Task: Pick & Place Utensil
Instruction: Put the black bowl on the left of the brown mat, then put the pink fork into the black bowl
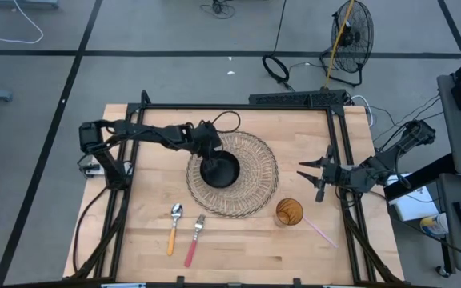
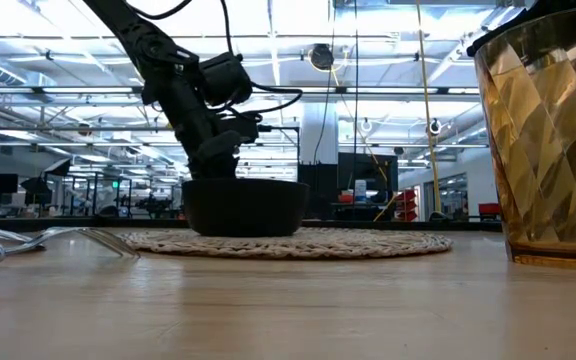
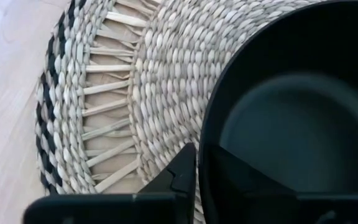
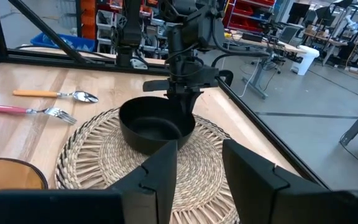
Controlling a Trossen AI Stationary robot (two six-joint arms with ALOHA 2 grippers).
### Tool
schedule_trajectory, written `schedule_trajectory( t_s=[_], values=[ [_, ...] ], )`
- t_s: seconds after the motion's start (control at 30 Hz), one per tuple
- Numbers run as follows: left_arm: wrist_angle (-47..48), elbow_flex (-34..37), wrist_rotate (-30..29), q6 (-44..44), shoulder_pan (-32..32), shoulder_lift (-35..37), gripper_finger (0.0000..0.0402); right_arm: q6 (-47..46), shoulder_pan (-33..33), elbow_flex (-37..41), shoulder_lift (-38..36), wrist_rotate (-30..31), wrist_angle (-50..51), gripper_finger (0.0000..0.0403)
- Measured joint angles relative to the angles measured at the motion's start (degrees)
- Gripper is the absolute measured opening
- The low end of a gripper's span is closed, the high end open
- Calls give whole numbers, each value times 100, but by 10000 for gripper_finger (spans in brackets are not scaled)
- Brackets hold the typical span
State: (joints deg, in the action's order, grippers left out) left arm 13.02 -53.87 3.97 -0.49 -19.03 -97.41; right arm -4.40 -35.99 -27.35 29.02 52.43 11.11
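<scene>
A black bowl [image 1: 219, 170] [image 4: 156, 126] stands on its base on a round woven placemat [image 1: 256, 172] [image 2: 368, 242] in the middle of the table. My left gripper [image 1: 206, 144] [image 3: 197, 180] is at the bowl's far-left rim and shut on it. An orange-handled spoon [image 1: 174, 228] and a pink-handled fork [image 1: 194, 238] lie flat on the wood near the near edge, left of the mat. My right gripper [image 1: 314, 178] [image 4: 197, 168] hovers open at the table's right side, pointing toward the bowl. My left gripper pinches the bowl's rim [image 3: 207, 143] on its far-left side, with one finger [image 3: 179, 177] outside the wall and the other [image 3: 235, 180] inside the bowl. The fingers come from above, pointing down. The bowl sits upright with its base on the placemat [image 3: 104, 93].
An amber faceted glass [image 1: 289, 212] [image 2: 548, 140] stands near the mat's near-right edge, with a thin pink stick [image 1: 322, 233] lying beside it. A black frame [image 1: 238, 107] borders the table. Bare wood [image 1: 238, 256] lies along the near edge.
</scene>
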Motion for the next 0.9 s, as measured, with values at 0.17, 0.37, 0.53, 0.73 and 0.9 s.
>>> schedule_trajectory(
  t_s=[0.17,0.37,0.53,0.73,0.9],
  values=[
    [22,-1,-16,-24,6,101,109,-2,0,0,0,-1,0,128],
    [206,-2,-71,-110,43,311,185,-2,0,0,0,-1,0,128],
    [637,4,-271,-114,91,898,218,7,0,0,0,-1,0,128],
    [1600,1,-315,-365,478,2072,225,18,0,0,0,-1,0,128],
    [2726,-2,-584,-1157,1360,2770,225,93,0,0,0,-3,15,128]
  ],
)
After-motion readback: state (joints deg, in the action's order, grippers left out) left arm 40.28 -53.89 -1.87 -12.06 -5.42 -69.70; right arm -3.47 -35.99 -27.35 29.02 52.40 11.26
